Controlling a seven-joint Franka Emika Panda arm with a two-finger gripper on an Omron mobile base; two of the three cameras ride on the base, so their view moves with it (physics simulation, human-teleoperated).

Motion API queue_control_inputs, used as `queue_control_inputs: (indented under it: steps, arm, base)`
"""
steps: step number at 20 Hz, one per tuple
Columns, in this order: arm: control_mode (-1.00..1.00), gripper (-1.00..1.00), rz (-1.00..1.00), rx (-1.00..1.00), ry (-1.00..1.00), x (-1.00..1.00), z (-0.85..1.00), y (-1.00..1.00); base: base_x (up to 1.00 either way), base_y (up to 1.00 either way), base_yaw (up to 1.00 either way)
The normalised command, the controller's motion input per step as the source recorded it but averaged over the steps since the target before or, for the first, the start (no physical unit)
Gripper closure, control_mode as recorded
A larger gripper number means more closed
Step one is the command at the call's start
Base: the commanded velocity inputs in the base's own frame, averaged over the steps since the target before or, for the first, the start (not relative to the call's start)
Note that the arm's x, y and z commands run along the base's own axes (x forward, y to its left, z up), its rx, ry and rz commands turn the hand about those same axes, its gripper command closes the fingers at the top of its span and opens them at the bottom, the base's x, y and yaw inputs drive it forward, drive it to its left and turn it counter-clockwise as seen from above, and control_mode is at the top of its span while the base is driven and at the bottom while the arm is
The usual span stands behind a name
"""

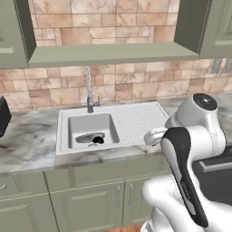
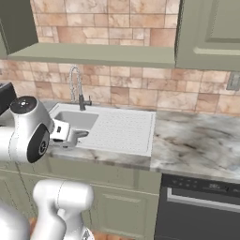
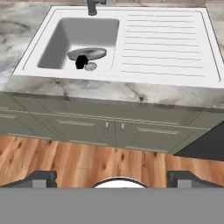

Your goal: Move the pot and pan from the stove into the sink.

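The sink [image 1: 131, 122] serves as the landmark here: a pale rectangular unit set in the marbled counter [image 1: 27, 145], with its basin on the left half and a ribbed draining board [image 3: 164, 43] on the right half. A chrome faucet [image 1: 89, 93] stands upright at the back rim of the sink, just behind the basin.

Inside the basin lies the pan [image 3: 87, 54], a small shiny steel round, resting on the basin floor toward its front right corner. A short black stub shows at its near edge (most likely the handle seen end-on, though that is hard to tell), and just beside it sits the small round drain [image 3: 91, 66].

The gripper [image 3: 113, 177] hangs in front of the sink and out over the wooden floor [image 3: 87, 159], well apart from the pan. Its two dark fingertips [image 3: 41, 178] stand spread wide, with nothing between them.

Below the sink runs a row of grey-green cabinet doors [image 3: 78, 129]. To the right of the sink, past a stretch of counter, the dark front of an appliance [image 2: 201, 206] sits under the countertop. Behind the sink rises a tan stone-tile wall [image 1: 136, 86].
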Motion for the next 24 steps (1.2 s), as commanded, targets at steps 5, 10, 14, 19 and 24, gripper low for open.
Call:
queue_control_inputs:
  steps: [5, 10, 14, 19, 24]
  arm:
    - [1.00, -1.00, 0.00, 0.00, 0.00, 0.00, 0.00, 0.00]
    - [1.00, -1.00, 0.00, 0.00, 0.00, 0.00, 0.00, 0.00]
    - [1.00, -1.00, 0.00, 0.00, 0.00, 0.00, 0.00, 0.00]
    - [1.00, -1.00, 0.00, 0.00, 0.00, 0.00, 0.00, 0.00]
    - [1.00, -1.00, 0.00, 0.00, 0.00, 0.00, 0.00, 0.00]
  base:
    - [-0.38, -0.04, 0.38]
    - [-0.27, -0.01, 0.42]
    - [-0.25, 0.00, 0.42]
    - [-0.26, 0.00, 0.42]
    - [-0.28, -0.02, 0.43]
